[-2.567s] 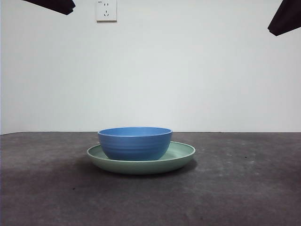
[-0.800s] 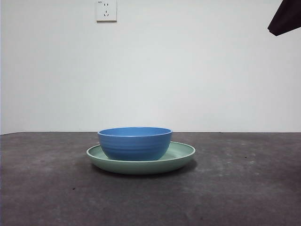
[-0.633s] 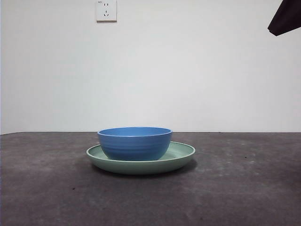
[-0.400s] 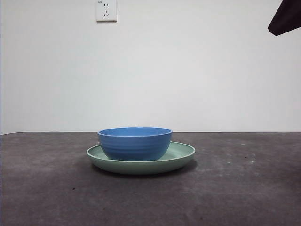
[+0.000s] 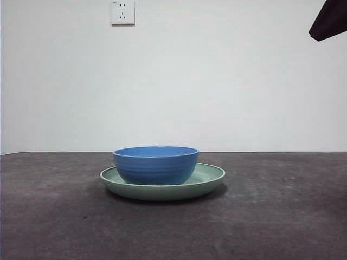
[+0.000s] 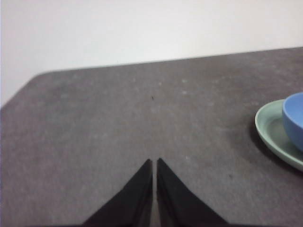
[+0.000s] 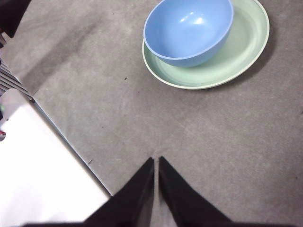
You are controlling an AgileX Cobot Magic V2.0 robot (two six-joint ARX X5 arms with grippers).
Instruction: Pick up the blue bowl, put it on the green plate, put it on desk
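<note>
The blue bowl stands upright inside the green plate, toward the plate's left half, on the dark desk. The right wrist view shows the bowl and plate from above, well away from my right gripper, whose jaws are shut and empty. My left gripper is shut over bare desk; the plate's edge and a slice of the bowl lie far off to its side. One arm shows only as a black tip at the front view's top right corner.
A white wall with a socket stands behind the desk. The desk's edge runs beside my right gripper, with white floor beyond it. The desk's rounded corner lies ahead of the left gripper.
The black arm tip at the top left corner of the front view has gone out of view. Bowl, plate and the right-hand tip have not moved.
</note>
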